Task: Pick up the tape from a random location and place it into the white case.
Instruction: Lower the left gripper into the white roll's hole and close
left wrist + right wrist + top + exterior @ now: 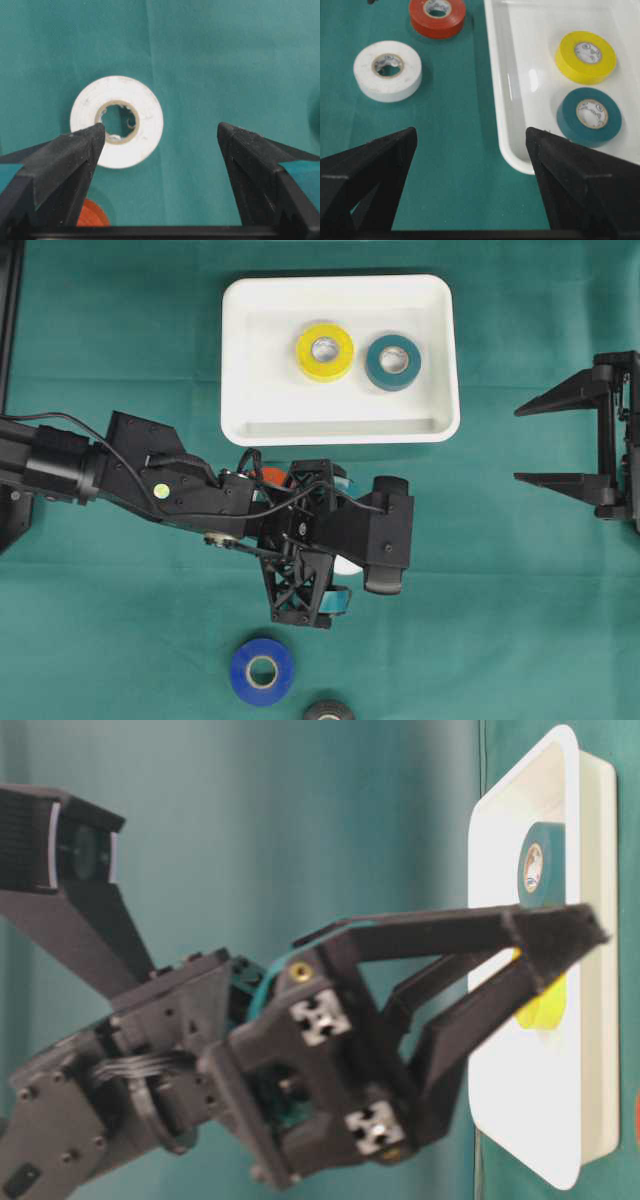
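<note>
The white case (236,360) lies at the top middle and holds a yellow tape (325,351) and a teal tape (393,361). A white tape (116,121) lies flat on the green cloth. My left gripper (160,132) hangs open above it with nothing between its fingers. The roll sits toward the left finger (75,155), whose tip covers the roll's lower edge. In the overhead view the arm hides most of this roll (347,566). My right gripper (471,137) stands open and empty at the right edge (520,445), beside the case's corner (507,142).
An orange tape (437,15) lies near the white tape, partly under the left arm (268,477). A blue tape (262,672) and a dark tape (328,710) lie near the bottom edge. Green cloth (500,620) covers the table.
</note>
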Available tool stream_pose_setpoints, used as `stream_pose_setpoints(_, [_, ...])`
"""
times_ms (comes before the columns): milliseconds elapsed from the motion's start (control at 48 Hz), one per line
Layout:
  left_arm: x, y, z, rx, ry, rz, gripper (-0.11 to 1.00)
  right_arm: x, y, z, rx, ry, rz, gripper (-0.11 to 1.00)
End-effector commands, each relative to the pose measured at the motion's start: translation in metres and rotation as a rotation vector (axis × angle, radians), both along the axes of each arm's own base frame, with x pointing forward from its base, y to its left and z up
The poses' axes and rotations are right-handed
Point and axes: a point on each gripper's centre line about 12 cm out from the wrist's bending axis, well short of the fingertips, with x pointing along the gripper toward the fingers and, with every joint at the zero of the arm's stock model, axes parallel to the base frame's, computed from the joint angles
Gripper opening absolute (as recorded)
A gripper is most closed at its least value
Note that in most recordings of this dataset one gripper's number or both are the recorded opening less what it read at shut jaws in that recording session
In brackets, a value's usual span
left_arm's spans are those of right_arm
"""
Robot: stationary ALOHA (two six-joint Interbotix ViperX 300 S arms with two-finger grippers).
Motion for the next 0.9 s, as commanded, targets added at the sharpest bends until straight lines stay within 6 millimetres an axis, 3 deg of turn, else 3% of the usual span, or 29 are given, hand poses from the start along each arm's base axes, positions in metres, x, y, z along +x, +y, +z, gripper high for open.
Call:
stream_pose_setpoints(0, [0.003,0.001,0.007,-0.004,-0.046,0.000,0.91,0.004,0.000,0.007,-0.003,-0.019,0.005,0.87])
stream_pose_setpoints(479, [0.012,0.001,-0.050,0.009,0.020,-0.001,0.91,0.005,0.000,0.004,-0.004,-0.009,0.006,0.87])
stream_pose_setpoints(729, [0.015,0.000,-0.091,0.019,0.078,-0.003,0.91,0.005,0.000,0.004,-0.005,-0.005,0.005,0.87])
stream_pose_setpoints(874, [0.014,-0.001,-0.101,0.022,0.097,-0.005,0.91,0.005,-0.001,0.003,-0.005,-0.004,0.002,0.87])
